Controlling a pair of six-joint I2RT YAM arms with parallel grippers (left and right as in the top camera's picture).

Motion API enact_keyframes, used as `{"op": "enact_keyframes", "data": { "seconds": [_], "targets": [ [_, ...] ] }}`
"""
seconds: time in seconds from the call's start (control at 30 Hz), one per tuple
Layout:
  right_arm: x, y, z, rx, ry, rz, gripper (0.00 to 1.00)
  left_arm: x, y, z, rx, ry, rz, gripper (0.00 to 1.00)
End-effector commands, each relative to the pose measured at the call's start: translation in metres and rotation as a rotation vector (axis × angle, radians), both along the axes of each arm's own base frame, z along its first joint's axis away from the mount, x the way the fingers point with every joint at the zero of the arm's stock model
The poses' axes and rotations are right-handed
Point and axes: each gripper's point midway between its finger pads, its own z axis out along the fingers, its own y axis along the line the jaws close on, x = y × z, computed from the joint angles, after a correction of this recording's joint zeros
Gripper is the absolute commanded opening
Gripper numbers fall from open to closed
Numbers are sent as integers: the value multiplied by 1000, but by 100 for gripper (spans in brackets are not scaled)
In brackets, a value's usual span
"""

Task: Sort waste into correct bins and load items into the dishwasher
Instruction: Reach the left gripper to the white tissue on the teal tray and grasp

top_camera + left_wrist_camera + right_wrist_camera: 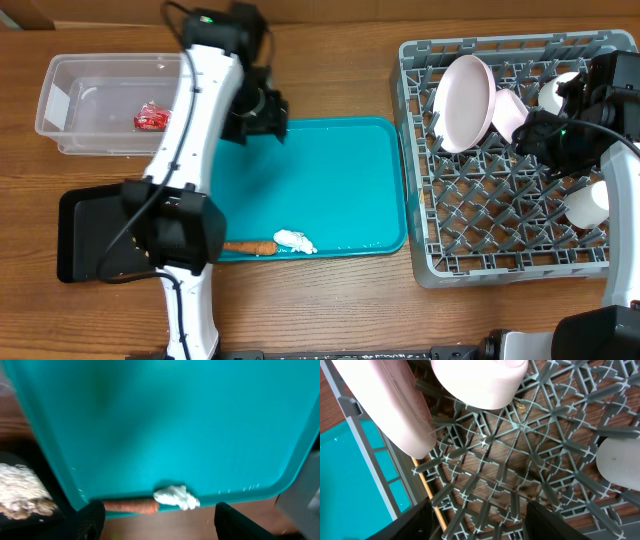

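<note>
While the left claw [160, 512] hangs released, nothing between its jaws, it sits over the far end of the teal tray [165, 425]. Judgement: not yet lined up for a pickup.

On the tray's near rim lie 1 orange stick [131, 506] and 1 white tissue [176, 497], touching end to end, not yet sorted. Beside the tray, the black tray [80, 235] holds 1 heap of beige scraps [20, 491]. Farther out, the clear tub [60, 100] holds 1 red wrapper [152, 118]. Judgement: food goes in black, dry rubbish in clear.

The right claw [479, 515] is likewise released and empty, over the grey rack [520, 425] grid.

- 1 plate [385, 405], on edge and propped by pegs, probably so it drains.
- 1 bowl [480, 380], tilted just beside the plate.
- Cups: 2 made out, [555, 92] and [588, 203].
- 1 chopstick [426, 491] visible low in the rack; cannot tell if its pair is there.

All of it rests on the wooden counter [330, 300].
</note>
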Motion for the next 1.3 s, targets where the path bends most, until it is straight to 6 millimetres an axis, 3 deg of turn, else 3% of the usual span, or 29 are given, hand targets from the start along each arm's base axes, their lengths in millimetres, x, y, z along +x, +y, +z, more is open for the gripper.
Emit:
{"op": "enact_keyframes", "data": {
  "seconds": [0.0,0.17,0.27,0.33,0.47,0.57,0.7,0.73,0.83,1.13,1.23,1.27],
  "targets": [
    [2,-3,5,-17,-17,-3,62,-31,-18,-20,71,87,-128,70],
    [1,-3,5,-19,-10,-4,62,-67,-40,-35,172,153,-182,63],
    [1,-3,5,-19,-11,-4,62,-80,-43,-19,271,76,-170,66],
    [1,-3,5,-19,-14,-4,62,-88,-42,4,299,-13,-127,69],
    [3,-4,5,-21,-20,-4,62,-94,-48,17,258,-92,-132,71],
    [3,-4,5,-21,-21,-4,62,-99,-44,-2,264,-85,-138,72],
    [3,-4,5,-21,-21,-4,62,-103,-39,-49,263,-45,-123,75],
    [3,-3,6,-21,-21,-4,62,-105,-39,-70,242,-35,-115,79],
    [3,-3,5,-20,-20,-5,62,-110,-46,-102,154,-15,-132,80],
    [3,-3,5,-20,-20,-5,62,-136,-40,-134,133,54,-135,85],
    [3,-3,5,-20,-20,-5,62,-143,-41,-137,117,82,-133,81],
    [3,-3,5,-20,-20,-5,62,-144,-41,-138,118,84,-133,75]
  ]
}}
